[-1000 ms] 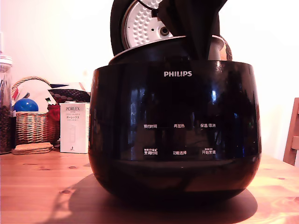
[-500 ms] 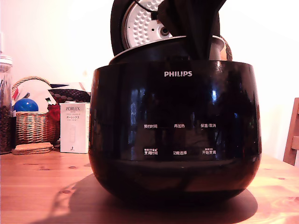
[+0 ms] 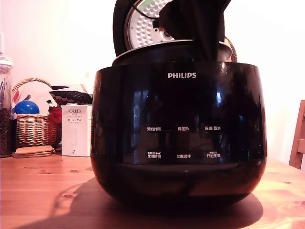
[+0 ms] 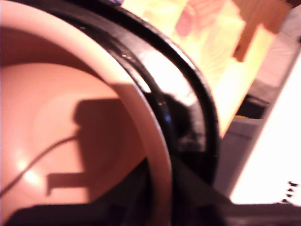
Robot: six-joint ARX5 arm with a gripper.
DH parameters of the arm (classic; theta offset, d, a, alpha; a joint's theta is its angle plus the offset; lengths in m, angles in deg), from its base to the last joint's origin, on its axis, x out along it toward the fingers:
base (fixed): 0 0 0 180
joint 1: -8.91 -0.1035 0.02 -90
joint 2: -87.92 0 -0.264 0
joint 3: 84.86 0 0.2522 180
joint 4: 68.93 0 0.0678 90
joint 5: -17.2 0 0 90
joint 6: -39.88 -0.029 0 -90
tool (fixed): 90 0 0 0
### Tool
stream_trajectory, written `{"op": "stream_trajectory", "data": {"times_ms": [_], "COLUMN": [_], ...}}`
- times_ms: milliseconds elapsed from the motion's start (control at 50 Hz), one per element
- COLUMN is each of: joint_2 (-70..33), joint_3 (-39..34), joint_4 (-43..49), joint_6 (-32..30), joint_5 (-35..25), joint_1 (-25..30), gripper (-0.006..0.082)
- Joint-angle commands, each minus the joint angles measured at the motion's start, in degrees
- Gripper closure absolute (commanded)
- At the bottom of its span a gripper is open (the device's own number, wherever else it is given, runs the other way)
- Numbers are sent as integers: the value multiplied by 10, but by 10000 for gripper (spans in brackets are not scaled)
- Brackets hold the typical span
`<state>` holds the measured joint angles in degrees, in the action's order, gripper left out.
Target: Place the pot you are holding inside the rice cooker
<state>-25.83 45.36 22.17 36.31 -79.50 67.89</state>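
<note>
Pot (image 3: 167, 49) rim-high in rice cooker (image 3: 178, 133) — claw (image 3: 205, 45) gripping its rim; wooden table (image 3: 43, 191).

Pot (image 3: 167, 50) mostly hidden behind cooker (image 3: 178, 138) wall; gripper (image 3: 209, 50) tips unseen.

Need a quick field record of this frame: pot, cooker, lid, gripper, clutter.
pot: dark round metal inner pot, rim above the cooker's top edge, tilted, not fully seated
cooker: glossy black rounded rice cooker on wooden table
lid: open, white dimpled inner plate visible
gripper: black gripper at the pot rim on the exterior view's right; fingers' state unclear
clutter: wicker basket, white box, exterior view's left
</note>
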Motion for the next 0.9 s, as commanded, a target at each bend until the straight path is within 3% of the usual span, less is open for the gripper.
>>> {"op": "stream_trajectory", "data": {"times_ms": [0, 320, 560, 720, 880], "joint_2": [-14, -14, -13, -13, -13], "joint_3": [-10, -10, -10, -10, -10], "joint_4": [8, 8, 8, 8, 8], "joint_6": [1, 2, 3, 2, 3], "joint_5": [-33, -73, -72, -63, -64], "joint_1": [16, 5, -7, -16, -19], "gripper": [612, 612, 611, 526, 512]}}
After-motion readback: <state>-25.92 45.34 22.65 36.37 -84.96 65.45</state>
